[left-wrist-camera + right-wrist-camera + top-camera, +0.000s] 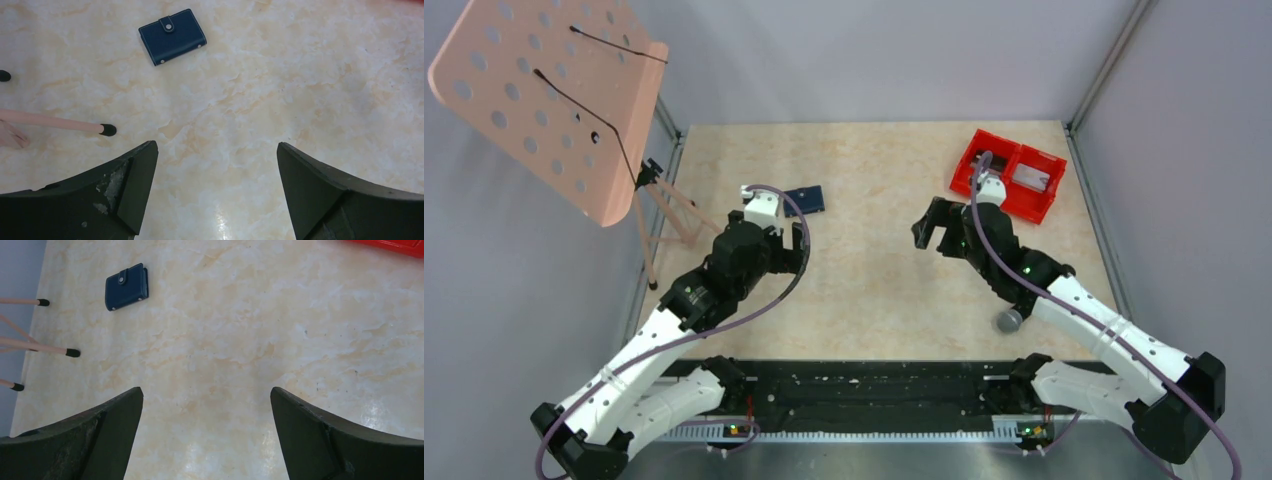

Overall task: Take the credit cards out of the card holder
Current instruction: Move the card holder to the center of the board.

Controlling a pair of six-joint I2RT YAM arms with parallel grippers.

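Both hands are held spread, nothing pinched: left hand (pixel 215 150), right hand (pixel 206 390). Only tabletop (pixel 300 75) is seen below each. The card holder (pixel 172 36) lies flat ahead of the left hand, well apart, and farther ahead-left of the right hand. It is snapped shut, so no credit cards are seen. Step judged: approach. Next, the holder must be pinned by one hand and its snap tab (pixel 169 24) lifted by the other.

Beige marbled tabletop (pixel 874 300), soft glare patches. Plain grey walls (pixel 874 60) on three sides. Pink perforated music stand (pixel 554 100) at far left, feet on tabletop.
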